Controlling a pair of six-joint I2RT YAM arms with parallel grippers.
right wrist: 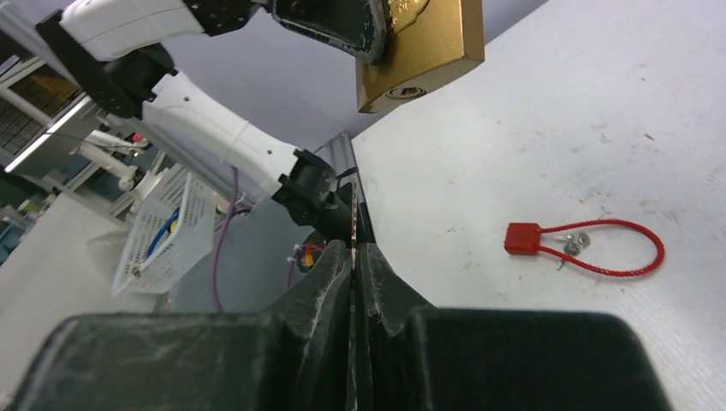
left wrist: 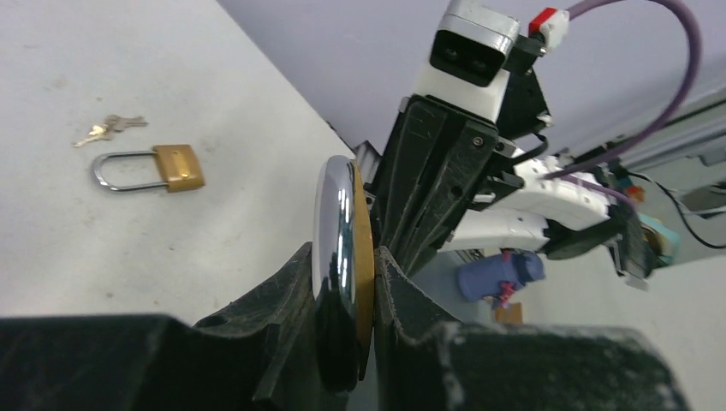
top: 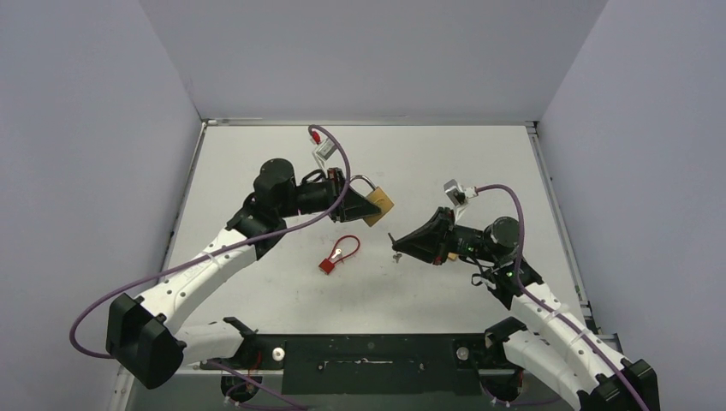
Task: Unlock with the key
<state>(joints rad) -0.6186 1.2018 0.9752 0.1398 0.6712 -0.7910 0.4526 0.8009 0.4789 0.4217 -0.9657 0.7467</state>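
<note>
A brass padlock [top: 377, 206] hangs above the table's middle, and my left gripper [top: 353, 199] is shut on its body. In the left wrist view the padlock [left wrist: 346, 248] stands edge-on between the two fingers. In the right wrist view it [right wrist: 425, 47] sits at the top with its keyhole face turned down toward me. My right gripper [top: 402, 241] is shut on the key [right wrist: 353, 224], whose thin blade sticks out past the fingertips. The key [top: 393, 239] points mostly to the back, a short gap below and right of the padlock.
A red cable lock [top: 338, 254] with small keys [right wrist: 574, 244] lies on the table below the padlock. A second brass padlock [left wrist: 151, 169] and loose keys [left wrist: 110, 128] lie on the table in the left wrist view. Grey walls enclose three sides.
</note>
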